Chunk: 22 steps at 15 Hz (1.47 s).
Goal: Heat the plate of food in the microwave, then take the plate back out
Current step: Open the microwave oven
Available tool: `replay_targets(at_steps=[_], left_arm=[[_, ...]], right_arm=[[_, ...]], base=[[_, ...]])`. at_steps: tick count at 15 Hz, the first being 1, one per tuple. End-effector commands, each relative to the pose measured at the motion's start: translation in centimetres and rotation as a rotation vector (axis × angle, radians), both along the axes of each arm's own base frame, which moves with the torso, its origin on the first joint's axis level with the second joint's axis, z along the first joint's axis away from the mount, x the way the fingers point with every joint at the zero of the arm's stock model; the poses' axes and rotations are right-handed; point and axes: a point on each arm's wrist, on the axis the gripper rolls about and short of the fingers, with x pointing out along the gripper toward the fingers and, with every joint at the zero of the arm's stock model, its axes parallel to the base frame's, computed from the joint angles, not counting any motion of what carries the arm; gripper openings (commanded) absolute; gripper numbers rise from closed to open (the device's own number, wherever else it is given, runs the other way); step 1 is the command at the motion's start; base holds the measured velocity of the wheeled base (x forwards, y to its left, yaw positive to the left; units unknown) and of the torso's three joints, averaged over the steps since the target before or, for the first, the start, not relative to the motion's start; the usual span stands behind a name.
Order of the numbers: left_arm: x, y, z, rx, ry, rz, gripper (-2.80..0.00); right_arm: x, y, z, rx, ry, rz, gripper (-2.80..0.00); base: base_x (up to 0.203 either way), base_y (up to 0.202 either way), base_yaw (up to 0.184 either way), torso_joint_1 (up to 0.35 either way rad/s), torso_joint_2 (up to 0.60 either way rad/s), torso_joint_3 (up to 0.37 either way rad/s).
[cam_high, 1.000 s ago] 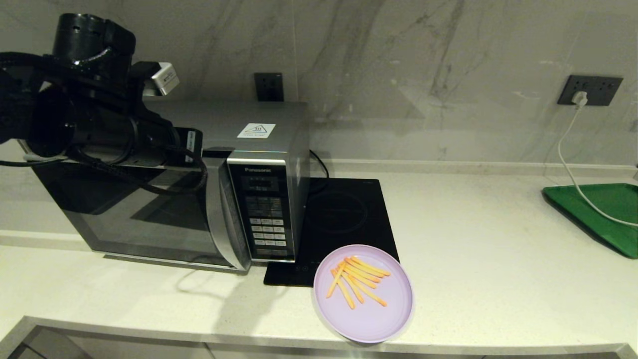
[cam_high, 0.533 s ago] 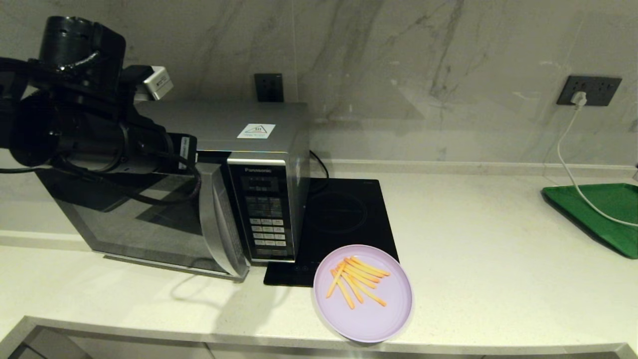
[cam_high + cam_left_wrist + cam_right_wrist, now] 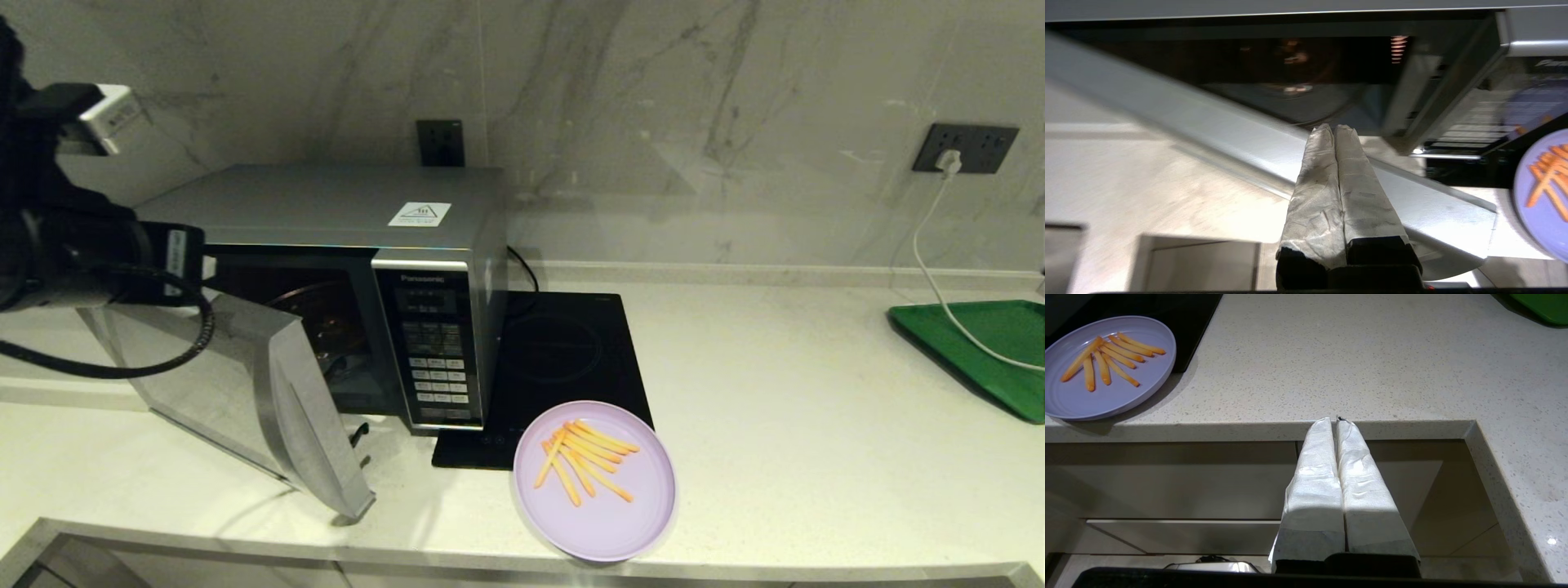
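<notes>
The microwave [image 3: 408,269] stands with its door [image 3: 269,400] swung partly open over the white counter [image 3: 816,425], the left gripper [image 3: 1334,130] just behind the door's top edge, fingers pressed together and holding nothing. The plate of food [image 3: 594,480] sits untouched at the counter's front edge, partly on the black hob [image 3: 563,351] just beside the microwave, while the right gripper [image 3: 1336,420] waits above and just past the counter lip, also closed and empty. The door-opening step looks nearly done; next, the door must clear the cavity so the plate can be lifted inside.
</notes>
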Motion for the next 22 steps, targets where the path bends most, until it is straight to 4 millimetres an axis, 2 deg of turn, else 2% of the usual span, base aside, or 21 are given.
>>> replay_targets(at_steps=[1, 5, 6, 7, 9, 14, 17, 20, 22], left_arm=[[-5.1, 2.4, 2.0, -0.003, -0.085, 0.066, -2.8], [-11.6, 4.4, 3.2, 0.056, -0.155, 0.138, -2.8], [-12.5, 4.5, 3.5, 0.075, -0.173, 0.115, -2.8], [-12.3, 4.3, 3.6, 0.066, -0.183, 0.078, -2.8], [-11.0, 3.5, 3.2, 0.05, -0.169, -0.01, -2.8], [-4.7, 0.8, 1.0, 0.017, -0.001, -0.07, -2.8], [-1.5, -1.2, 0.2, -0.048, 0.017, -0.083, -2.8], [0.3, -1.8, -0.5, -0.046, 0.04, -0.078, -2.8], [0.8, -1.9, -1.1, -0.037, 0.062, -0.061, -2.8]], right_arm=[[0.0, 0.0, 0.0, 0.001, 0.004, 0.0, -2.8], [0.0, 0.0, 0.0, 0.001, 0.001, 0.0, -2.8], [0.0, 0.0, 0.0, 0.001, 0.001, 0.0, -2.8], [0.0, 0.0, 0.0, 0.001, 0.002, 0.0, -2.8], [0.0, 0.0, 0.0, 0.001, 0.001, 0.0, -2.8], [0.0, 0.0, 0.0, 0.001, 0.002, 0.0, -2.8], [0.0, 0.0, 0.0, 0.001, 0.001, 0.0, -2.8], [0.0, 0.0, 0.0, 0.0, 0.002, 0.0, -2.8], [0.0, 0.0, 0.0, 0.001, 0.002, 0.0, -2.8]], base=[[0.0, 0.0, 0.0, 0.0, 0.0, 0.0], [0.0, 0.0, 0.0, 0.0, 0.0, 0.0], [0.0, 0.0, 0.0, 0.0, 0.0, 0.0], [0.0, 0.0, 0.0, 0.0, 0.0, 0.0], [0.0, 0.0, 0.0, 0.0, 0.0, 0.0], [0.0, 0.0, 0.0, 0.0, 0.0, 0.0], [0.0, 0.0, 0.0, 0.0, 0.0, 0.0], [0.0, 0.0, 0.0, 0.0, 0.0, 0.0], [0.0, 0.0, 0.0, 0.0, 0.0, 0.0]])
